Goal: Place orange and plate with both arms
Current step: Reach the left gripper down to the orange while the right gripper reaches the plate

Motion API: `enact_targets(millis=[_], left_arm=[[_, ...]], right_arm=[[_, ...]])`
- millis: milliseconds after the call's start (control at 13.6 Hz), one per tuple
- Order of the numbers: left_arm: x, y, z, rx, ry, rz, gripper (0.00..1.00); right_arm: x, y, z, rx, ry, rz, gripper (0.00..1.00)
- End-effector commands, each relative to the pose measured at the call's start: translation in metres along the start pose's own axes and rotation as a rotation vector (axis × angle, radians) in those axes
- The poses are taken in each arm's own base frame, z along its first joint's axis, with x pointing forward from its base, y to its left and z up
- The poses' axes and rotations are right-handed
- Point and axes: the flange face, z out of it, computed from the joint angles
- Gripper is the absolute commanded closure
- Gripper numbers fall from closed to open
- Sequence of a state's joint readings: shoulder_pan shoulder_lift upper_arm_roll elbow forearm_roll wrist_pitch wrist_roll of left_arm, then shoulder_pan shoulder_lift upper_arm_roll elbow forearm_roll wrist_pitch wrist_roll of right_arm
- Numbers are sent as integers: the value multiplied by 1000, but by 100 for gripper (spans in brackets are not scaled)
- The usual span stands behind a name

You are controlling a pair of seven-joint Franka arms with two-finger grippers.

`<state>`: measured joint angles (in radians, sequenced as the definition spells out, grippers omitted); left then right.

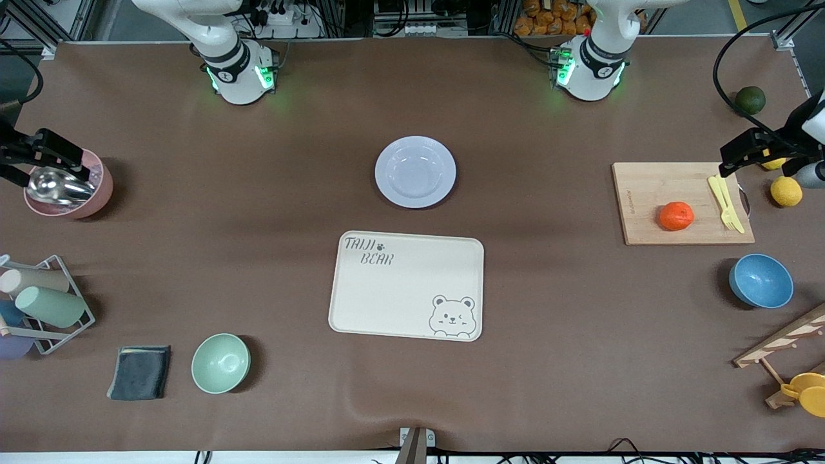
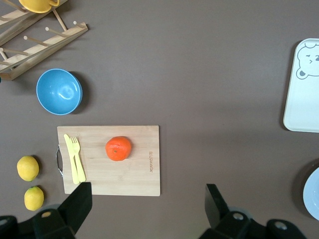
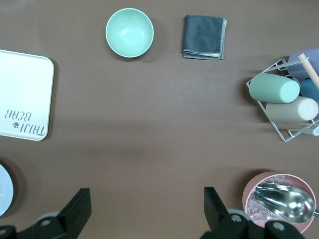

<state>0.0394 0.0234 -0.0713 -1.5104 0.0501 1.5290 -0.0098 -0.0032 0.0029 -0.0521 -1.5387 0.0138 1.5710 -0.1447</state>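
Plate cut off; orange fully visible

Bright even overhead light; soft short shadows beside plate and bowls; all views sharp.

2 white arms rise from round bases lit green, each ending in a black tool with dark cables.
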Motion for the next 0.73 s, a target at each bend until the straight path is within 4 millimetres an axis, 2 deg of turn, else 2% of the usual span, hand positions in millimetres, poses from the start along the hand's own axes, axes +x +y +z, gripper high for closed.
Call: enact_targets(millis=[0,147,293,513,659], left_arm=[[-1,-2,-6,-4,6,-4,0],[2,-3,-2,0,0,-4,0],[8,-23,19,0,-38,-19,0],[11,-42,77,-1,-112,-42,0],[5,-72,122,21,-83,-84,0]], right_arm=[[-1,2,-1,-15,-4,14,0],[-1,1,0,-14,-7,13,0],[0,-2,0,-14,-7,8,0],[2,-3,4,-14,-13,5,0],[10,-8,18,-12,-34,-12,0]])
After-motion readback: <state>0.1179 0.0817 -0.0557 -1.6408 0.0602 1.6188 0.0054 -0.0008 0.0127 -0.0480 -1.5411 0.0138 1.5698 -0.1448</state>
